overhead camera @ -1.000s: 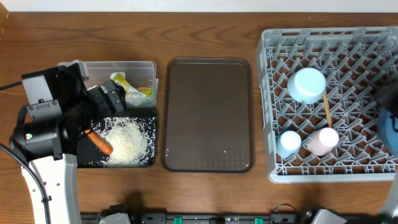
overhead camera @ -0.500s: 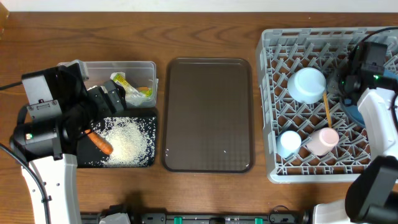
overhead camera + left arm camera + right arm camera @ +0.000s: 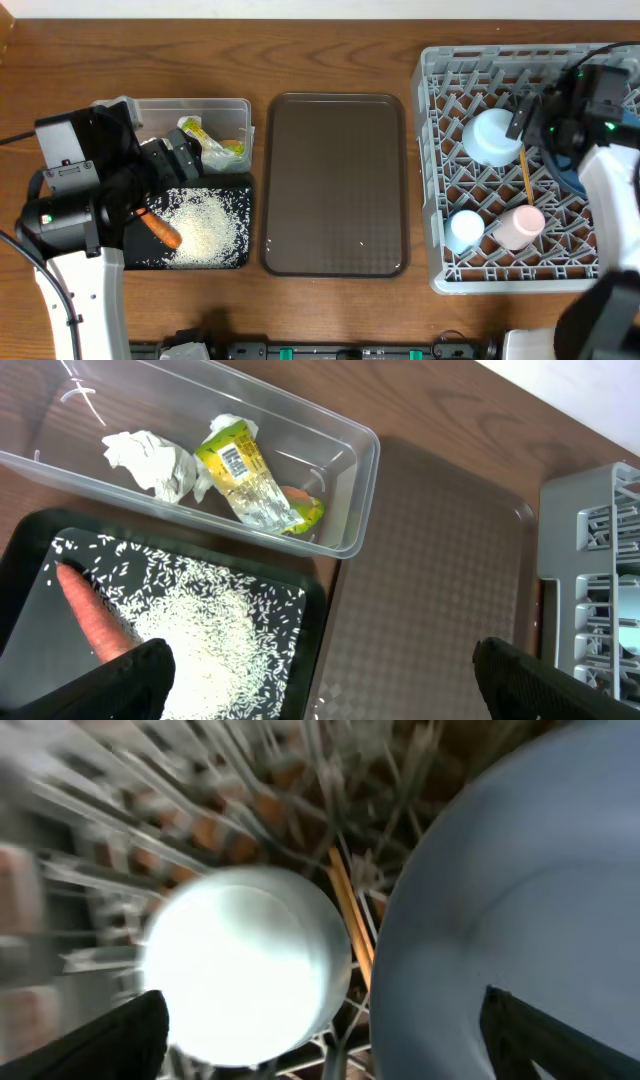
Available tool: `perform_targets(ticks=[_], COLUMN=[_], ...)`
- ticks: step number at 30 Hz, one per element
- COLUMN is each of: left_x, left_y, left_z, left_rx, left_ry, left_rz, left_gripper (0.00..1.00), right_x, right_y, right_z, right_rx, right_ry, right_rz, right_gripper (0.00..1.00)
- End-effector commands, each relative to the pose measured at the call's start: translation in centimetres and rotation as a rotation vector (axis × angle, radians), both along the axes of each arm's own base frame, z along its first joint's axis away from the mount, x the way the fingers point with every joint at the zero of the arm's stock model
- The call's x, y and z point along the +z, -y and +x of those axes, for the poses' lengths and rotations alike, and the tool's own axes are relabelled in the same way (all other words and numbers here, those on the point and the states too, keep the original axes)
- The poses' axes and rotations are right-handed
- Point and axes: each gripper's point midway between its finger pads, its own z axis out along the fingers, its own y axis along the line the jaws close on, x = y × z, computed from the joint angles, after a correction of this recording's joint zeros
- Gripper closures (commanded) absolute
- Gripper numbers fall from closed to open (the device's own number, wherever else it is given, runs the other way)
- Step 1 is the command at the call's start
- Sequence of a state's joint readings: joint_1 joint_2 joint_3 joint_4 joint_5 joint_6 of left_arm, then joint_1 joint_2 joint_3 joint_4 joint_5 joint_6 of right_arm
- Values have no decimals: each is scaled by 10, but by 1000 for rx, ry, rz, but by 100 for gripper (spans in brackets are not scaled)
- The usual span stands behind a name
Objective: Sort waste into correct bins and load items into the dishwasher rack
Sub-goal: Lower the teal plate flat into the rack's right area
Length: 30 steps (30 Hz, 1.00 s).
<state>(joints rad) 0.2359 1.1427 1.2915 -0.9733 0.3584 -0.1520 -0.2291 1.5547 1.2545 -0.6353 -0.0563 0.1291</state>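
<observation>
Loading step, apparently finishing. Right gripper (image 3: pixel 532 122) spread wide, empty, over the square grey plastic pegged rack (image 3: pixel 450 70), above the large round blue plate (image 3: pixel 520 870). Left gripper (image 3: pixel 320 685) equally wide, well left of it. Next: lifting clear.

The left arm (image 3: pixel 75 205) is mostly black, with a pale grey box (image 3: pixel 62 150) mounted on it and a tiny green light (image 3: pixel 45 218) on its rounded joint. Its lower link (image 3: pixel 85 300) is white, and thin black cables (image 3: pixel 18 255) loop beside it. The left end effector (image 3: pixel 178 160) is blocky and black, with rounded dark fingers (image 3: pixel 130 680). The right arm (image 3: pixel 600 105) is also black, dotted with green lights (image 3: pixel 607 125), above a white segment (image 3: pixel 610 190). The right end effector (image 3: pixel 538 112) is dark too.
</observation>
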Motion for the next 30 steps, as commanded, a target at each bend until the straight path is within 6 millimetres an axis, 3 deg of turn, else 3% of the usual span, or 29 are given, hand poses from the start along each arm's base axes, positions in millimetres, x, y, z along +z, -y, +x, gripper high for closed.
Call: perform_targets(ticks=[1,6,7,9,11,13,21,30], left_x=[1,1,1,1,1,1,1,1], left_y=[-3,-3,-3,-3,-3,-3,-3,-3], left_z=[-1,-1,-1,-1,-1,-1,-1,-1], left_rx=[3,2,2,3,3,3,3,3], left_ry=[2,2,2,1,2,2,2,2], left_rz=[18,18,18,18,18,18,18,18], left_gripper=[2,2,2,2,2,2,2,2], right_x=[57,97,101,103,96,86,45,1], right_y=[7,32,41,67,93,115,144,158], right_z=[-16,-69,-77,-98,-122,-144,-169,-160], right_rx=[-10,-110,-141,-254,-383,-508,-634,-640], right_ry=[135,180,184,171,121,68,-75,-179], right_rz=[-29,-55,-61,-76,-91,-82,11,86], right_gripper=[1,1,8,41,67,75,72,72])
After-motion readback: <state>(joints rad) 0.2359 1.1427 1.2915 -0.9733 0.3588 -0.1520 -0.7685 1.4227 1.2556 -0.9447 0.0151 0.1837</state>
